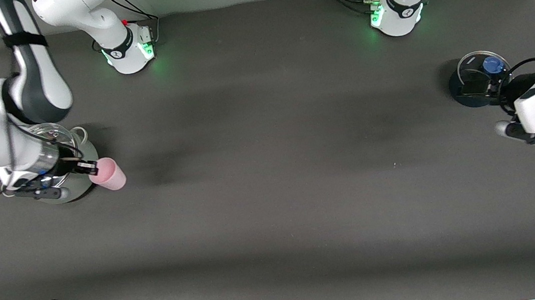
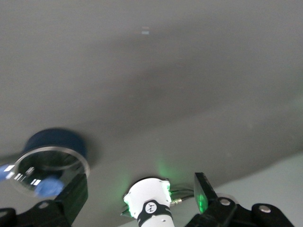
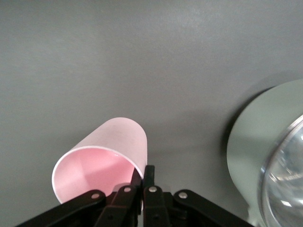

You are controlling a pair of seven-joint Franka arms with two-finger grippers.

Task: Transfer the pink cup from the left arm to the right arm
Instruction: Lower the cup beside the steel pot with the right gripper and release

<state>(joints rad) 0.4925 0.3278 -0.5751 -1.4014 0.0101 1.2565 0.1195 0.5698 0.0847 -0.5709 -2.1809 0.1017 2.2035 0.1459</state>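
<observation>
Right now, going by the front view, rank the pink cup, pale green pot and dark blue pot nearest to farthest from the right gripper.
1. pink cup: rim pinched in the right gripper.
2. pale green pot: just beside the cup, right arm's end.
3. dark blue pot: left arm's end, under the open left gripper.
</observation>
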